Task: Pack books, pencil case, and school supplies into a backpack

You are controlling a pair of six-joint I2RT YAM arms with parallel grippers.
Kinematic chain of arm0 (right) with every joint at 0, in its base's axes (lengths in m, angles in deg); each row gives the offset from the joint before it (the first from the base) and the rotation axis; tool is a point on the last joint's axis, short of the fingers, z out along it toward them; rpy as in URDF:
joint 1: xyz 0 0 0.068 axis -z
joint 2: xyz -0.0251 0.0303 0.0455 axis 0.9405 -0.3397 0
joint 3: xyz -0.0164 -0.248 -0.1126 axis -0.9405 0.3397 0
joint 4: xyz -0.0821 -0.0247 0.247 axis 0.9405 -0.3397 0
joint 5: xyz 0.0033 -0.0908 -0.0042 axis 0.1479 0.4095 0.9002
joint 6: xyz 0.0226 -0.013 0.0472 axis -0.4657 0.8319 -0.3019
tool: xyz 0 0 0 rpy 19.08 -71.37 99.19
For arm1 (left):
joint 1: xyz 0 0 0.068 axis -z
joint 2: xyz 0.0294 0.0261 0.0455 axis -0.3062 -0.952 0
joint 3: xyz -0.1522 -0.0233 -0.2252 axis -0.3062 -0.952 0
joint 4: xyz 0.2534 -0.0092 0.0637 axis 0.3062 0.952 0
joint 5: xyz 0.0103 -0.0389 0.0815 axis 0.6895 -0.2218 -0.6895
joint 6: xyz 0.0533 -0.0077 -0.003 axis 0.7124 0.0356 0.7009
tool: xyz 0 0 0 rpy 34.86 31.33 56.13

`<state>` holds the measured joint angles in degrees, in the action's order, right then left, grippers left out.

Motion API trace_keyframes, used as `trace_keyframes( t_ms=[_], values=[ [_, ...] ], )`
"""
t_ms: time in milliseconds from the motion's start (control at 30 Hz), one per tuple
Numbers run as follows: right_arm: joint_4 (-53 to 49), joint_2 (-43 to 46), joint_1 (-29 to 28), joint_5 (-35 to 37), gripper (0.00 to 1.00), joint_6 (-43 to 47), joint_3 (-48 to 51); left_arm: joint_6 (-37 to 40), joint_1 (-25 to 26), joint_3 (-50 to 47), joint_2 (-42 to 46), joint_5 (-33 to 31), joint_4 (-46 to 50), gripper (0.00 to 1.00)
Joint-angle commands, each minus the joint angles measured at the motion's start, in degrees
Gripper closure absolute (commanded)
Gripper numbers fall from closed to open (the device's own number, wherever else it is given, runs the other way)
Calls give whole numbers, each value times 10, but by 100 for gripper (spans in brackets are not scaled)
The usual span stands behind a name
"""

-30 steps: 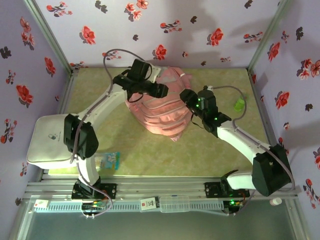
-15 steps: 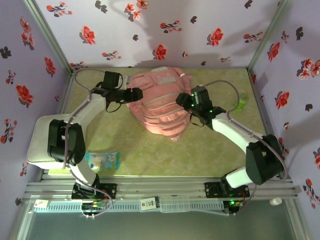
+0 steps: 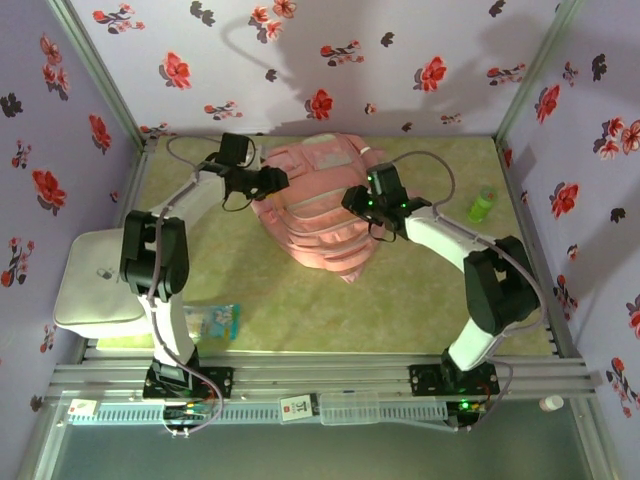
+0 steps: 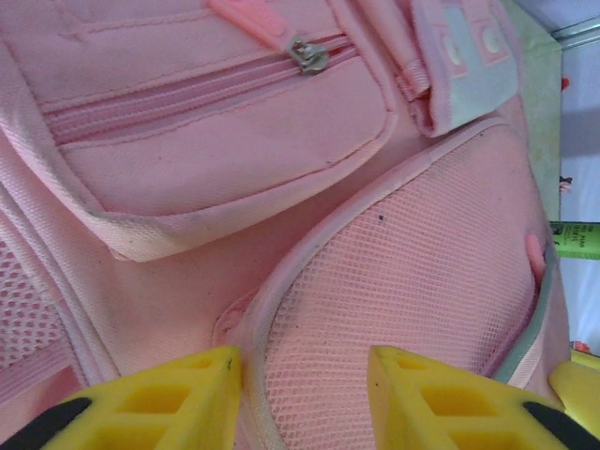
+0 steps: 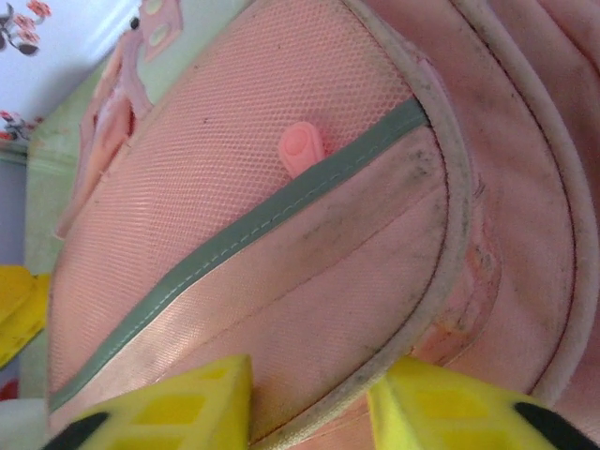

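The pale pink backpack (image 3: 315, 210) lies flat at the middle back of the table. My left gripper (image 3: 277, 181) is at its left side. Its yellow fingers (image 4: 159, 398) stand open over the piped edge of a mesh pocket (image 4: 412, 272). My right gripper (image 3: 351, 200) is at the bag's right side, open at the piped rim of a pocket (image 5: 309, 281), with fabric filling the gap. A blue plastic packet (image 3: 212, 320) lies near the front left. A large white rounded case (image 3: 92, 285), seemingly the pencil case, lies at the far left.
A small green bottle-like item (image 3: 481, 205) stands right of the backpack, also at the edge of the left wrist view (image 4: 577, 239). Flowered walls close in the back and both sides. Bare green mat (image 3: 330, 310) stretches in front of the backpack.
Both arms have swung in against the backpack's sides, the left from above the bag to its left edge. Both sets of jaws are open at the fabric.
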<state>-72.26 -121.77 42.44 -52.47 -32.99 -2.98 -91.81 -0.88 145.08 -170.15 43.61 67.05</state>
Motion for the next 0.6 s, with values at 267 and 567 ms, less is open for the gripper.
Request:
trace_keyframes(
  t_ms=[267,567],
  values=[
    [13,-69,15,3,73,48,-54,-30,-13,-16,-2,4,-22,62],
    [4,-114,28,-13,74,81,-105,-41,-11,-16,-8,16,-39,72]
  ],
)
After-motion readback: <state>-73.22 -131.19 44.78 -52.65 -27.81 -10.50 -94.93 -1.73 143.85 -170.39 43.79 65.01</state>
